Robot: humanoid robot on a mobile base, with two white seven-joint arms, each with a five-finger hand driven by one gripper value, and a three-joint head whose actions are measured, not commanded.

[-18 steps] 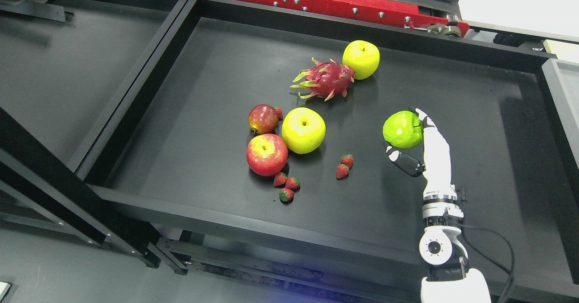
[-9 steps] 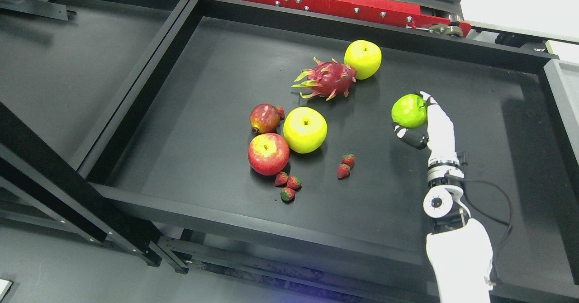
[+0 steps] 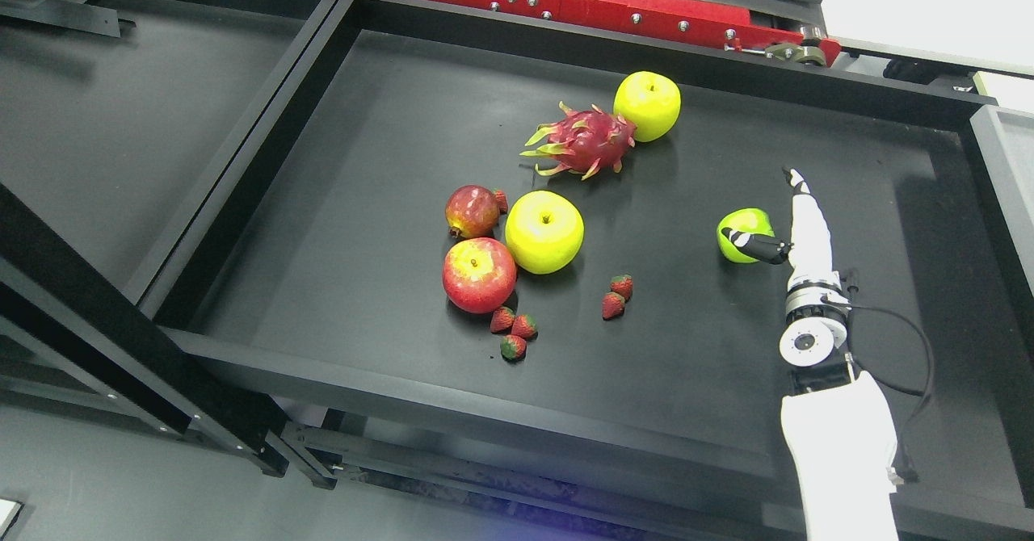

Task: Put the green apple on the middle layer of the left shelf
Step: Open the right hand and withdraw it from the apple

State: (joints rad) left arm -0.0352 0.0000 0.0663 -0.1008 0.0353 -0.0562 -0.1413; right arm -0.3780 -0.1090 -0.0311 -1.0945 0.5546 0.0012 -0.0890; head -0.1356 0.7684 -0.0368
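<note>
right hand [image 3: 796, 218] at right of frame, fingers now straightened, thumb across fruit, no longer gripping | round glossy green apple [image 3: 741, 236] released, down on black shelf tray [image 3: 388, 202] just left of hand, lower than half a second ago | likely placed; withdrawal left | yellow apples, dragon fruit, red apples undisturbed at centre

The black shelf tray [image 3: 339, 161] lay bare along its left side and its front right. A dragon fruit [image 3: 580, 142] and yellow apple [image 3: 646, 105] crowded the back; another yellow apple [image 3: 544, 231], a red apple [image 3: 478, 274], a pomegranate [image 3: 471, 211] and strawberries [image 3: 614, 296] filled the middle. Raised rims walled every side.
</note>
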